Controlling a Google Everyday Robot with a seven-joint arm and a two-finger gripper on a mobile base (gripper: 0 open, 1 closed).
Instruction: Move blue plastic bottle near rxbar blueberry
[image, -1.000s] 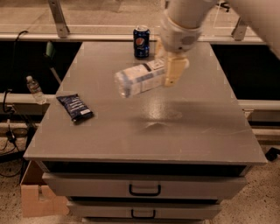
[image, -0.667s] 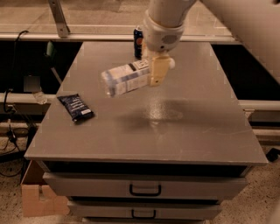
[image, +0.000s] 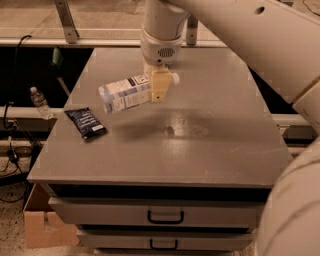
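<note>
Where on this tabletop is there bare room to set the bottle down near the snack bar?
The gripper holds the blue plastic bottle above the table. Bare patches: between the rxbar blueberry and the table's middle, the whole right half, and the front strip. Only the left edge by the bar and the back middle, where the Pepsi can stands, are taken.

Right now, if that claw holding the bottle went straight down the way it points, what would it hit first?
Probably the table top: the claw, pointing down and shut on the blue plastic bottle, would likely press the bottle onto it. The rxbar blueberry lies off to the side.
</note>
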